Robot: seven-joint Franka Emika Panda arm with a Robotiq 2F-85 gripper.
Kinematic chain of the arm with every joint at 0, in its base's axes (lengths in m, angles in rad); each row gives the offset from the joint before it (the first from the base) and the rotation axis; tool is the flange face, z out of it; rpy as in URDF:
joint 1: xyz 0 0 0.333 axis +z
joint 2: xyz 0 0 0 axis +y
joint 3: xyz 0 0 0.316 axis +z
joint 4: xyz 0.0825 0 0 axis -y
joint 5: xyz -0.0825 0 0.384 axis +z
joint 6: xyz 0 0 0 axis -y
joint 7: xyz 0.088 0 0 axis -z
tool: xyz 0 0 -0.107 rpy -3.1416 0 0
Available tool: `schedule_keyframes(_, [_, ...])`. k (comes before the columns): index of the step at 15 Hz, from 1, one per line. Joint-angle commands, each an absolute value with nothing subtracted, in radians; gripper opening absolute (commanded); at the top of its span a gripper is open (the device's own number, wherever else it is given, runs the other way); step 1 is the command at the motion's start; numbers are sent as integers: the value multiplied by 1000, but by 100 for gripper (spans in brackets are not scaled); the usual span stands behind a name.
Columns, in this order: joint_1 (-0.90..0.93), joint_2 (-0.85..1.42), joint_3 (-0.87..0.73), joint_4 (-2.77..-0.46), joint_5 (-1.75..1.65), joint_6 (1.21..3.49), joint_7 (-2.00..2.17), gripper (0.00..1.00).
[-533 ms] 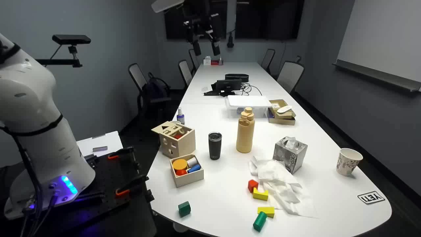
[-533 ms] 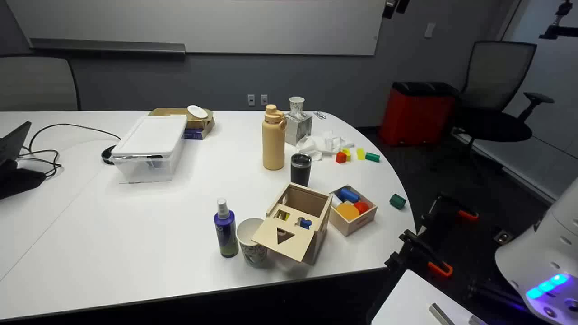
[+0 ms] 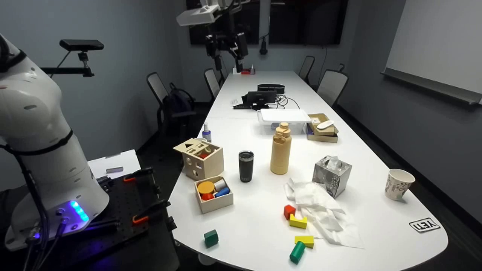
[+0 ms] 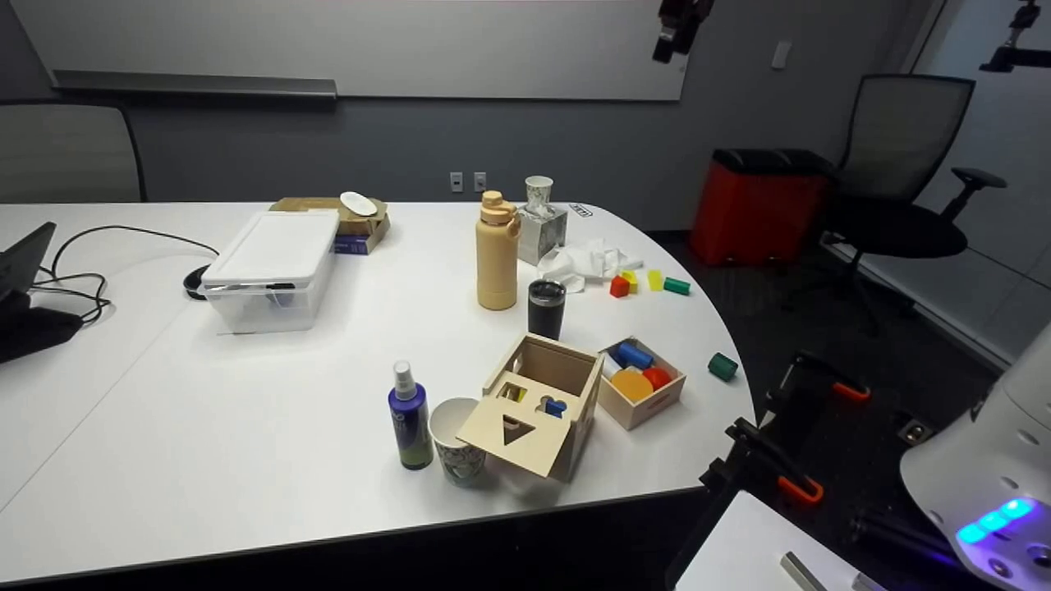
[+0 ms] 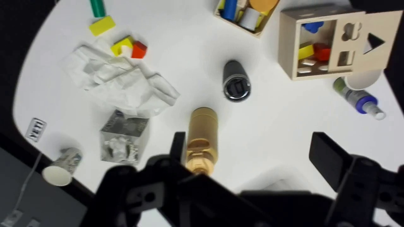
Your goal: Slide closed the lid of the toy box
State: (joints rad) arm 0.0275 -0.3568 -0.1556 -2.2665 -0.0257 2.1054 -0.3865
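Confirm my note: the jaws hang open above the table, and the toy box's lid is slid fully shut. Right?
Not quite: the lid isn't fully shut. In the wrist view it covers only part of the toy box, leaving coloured blocks visible inside, and its triangle-cutout end juts past the box's edge. The jaws do hang open above the table.

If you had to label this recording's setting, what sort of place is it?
Most likely a meeting room: there is a long white table, with chairs along both sides, and a large whiteboard.
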Motion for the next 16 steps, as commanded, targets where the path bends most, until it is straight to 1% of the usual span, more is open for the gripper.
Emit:
schedule_keyframes(1, [110,-223,-74,-2244,58,2082,-410,100])
schedule_keyframes(5, [187,-58,71,-2244,62,2075,-372,100])
schedule_keyframes(9, [231,89,181,-2234,12,2039,-351,100])
schedule_keyframes(16, [279,269,254,-2247,-159,2064,-284,100])
